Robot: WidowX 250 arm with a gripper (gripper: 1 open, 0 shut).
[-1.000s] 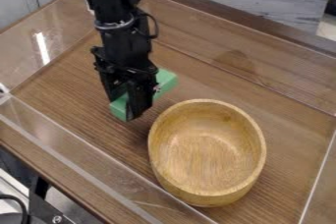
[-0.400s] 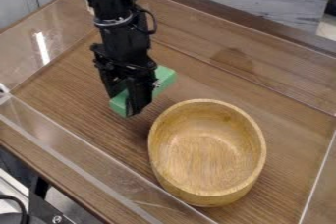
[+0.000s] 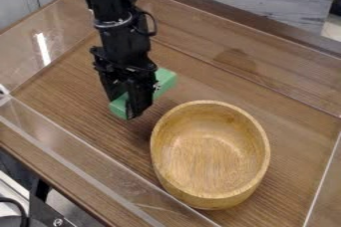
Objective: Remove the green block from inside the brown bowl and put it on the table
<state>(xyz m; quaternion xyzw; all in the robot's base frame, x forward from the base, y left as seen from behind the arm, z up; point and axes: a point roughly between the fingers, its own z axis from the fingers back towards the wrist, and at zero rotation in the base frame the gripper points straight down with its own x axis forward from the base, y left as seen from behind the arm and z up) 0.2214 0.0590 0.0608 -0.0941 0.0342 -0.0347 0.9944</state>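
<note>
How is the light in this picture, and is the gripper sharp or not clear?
In the camera view, light is soft, with pale glare along the table's near-left edge; the black gripper looks dark, its fine details hard to separate.

The table (image 3: pixel 253 62) has a flat, brown wood-grain top, bounded at its near-left edge by a clear acrylic wall (image 3: pixel 67 139). The brown bowl (image 3: pixel 210 161) rests directly on this surface, upright, its opening facing upward. It is round and light brown, with a thick rim, and stands near the acrylic wall. The green block (image 3: pixel 138 100) appears beside the bowl; its contact with the tabletop cannot be determined.
</note>
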